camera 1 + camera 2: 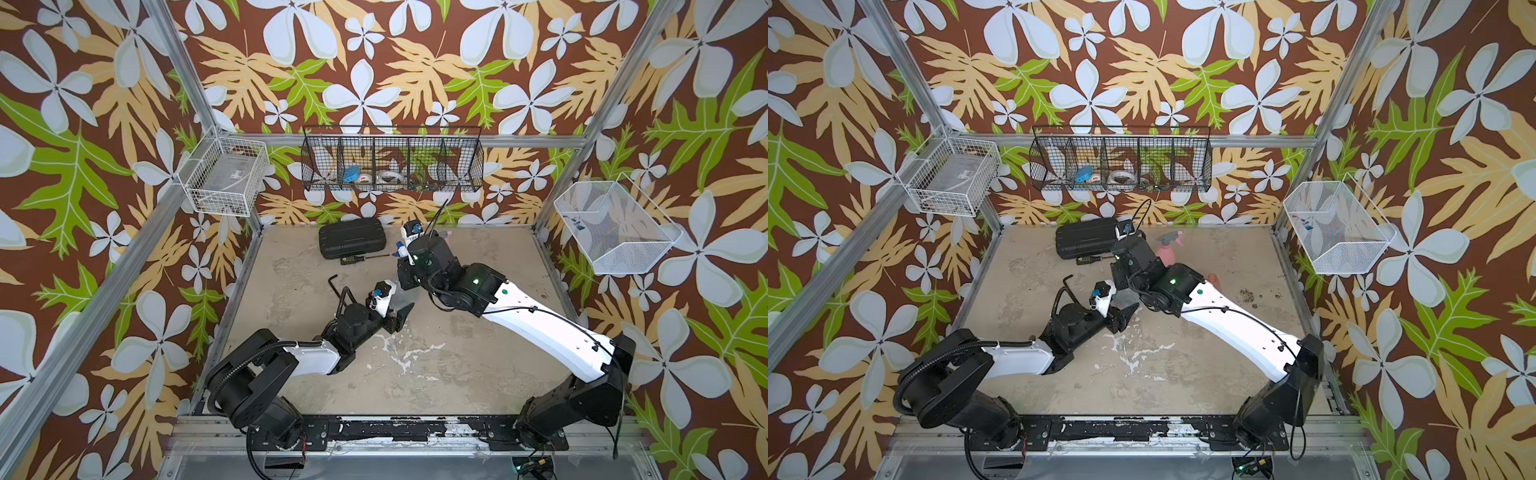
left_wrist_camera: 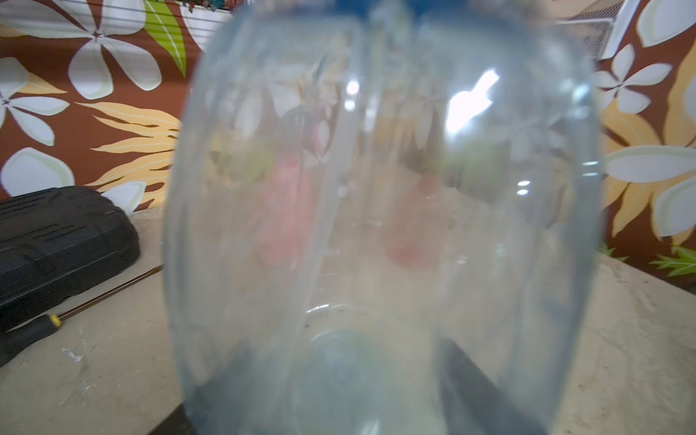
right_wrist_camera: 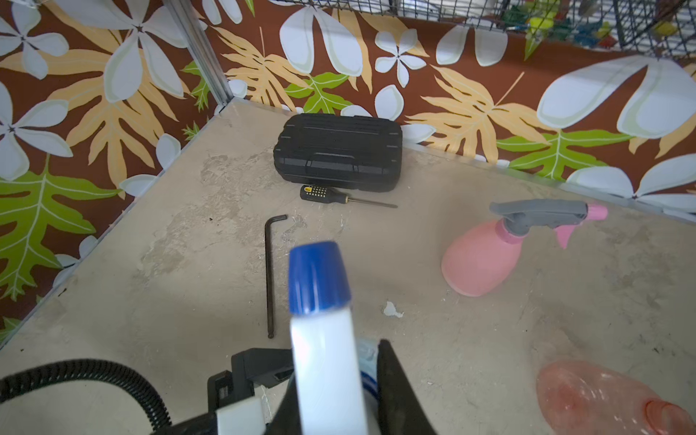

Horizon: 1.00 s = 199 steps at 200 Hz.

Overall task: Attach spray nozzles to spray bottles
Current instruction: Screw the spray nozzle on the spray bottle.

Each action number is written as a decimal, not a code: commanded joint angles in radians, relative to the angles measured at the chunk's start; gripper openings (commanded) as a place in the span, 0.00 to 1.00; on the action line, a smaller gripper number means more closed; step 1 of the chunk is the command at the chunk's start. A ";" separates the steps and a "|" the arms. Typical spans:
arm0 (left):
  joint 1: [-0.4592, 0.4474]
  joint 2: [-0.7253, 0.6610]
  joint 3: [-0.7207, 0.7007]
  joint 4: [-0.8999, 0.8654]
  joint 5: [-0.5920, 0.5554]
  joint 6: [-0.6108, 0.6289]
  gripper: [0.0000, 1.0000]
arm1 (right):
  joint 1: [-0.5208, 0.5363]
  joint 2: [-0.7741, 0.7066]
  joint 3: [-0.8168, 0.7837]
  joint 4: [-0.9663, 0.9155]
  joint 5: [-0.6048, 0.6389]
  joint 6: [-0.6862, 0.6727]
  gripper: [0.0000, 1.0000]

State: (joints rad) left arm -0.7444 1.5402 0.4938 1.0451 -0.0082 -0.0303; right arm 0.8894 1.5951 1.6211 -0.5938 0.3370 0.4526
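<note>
The left gripper is clamped low on a clear bluish rounded plastic bottle near the table's middle. The right gripper pinches a white trigger nozzle with a blue tip at that bottle's neck. An opaque pink cone-shaped bottle stands farther back, its grey-and-pink nozzle on. The label on the clear box is too small to read.

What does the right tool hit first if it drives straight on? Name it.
Probably the screwdriver beside the case, straight beyond the nozzle the right tool holds; the hex key sits off to the side. Depth is unclear.
</note>
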 commanded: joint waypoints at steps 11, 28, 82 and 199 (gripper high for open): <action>-0.025 0.023 -0.003 0.575 -0.085 0.085 0.50 | 0.011 0.058 0.024 -0.258 -0.099 0.182 0.00; -0.025 0.036 -0.024 0.619 -0.086 0.072 0.50 | 0.012 0.070 0.047 -0.288 -0.069 0.198 0.00; -0.026 0.067 -0.047 0.640 -0.055 0.046 0.50 | 0.012 0.052 0.099 -0.306 -0.034 0.185 0.02; -0.026 0.132 -0.049 0.651 -0.029 0.002 0.50 | 0.011 0.045 0.180 -0.333 -0.027 0.118 0.28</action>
State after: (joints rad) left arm -0.7692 1.6638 0.4347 1.4010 -0.0433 0.0044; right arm 0.8982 1.6375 1.8034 -0.8135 0.3424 0.5972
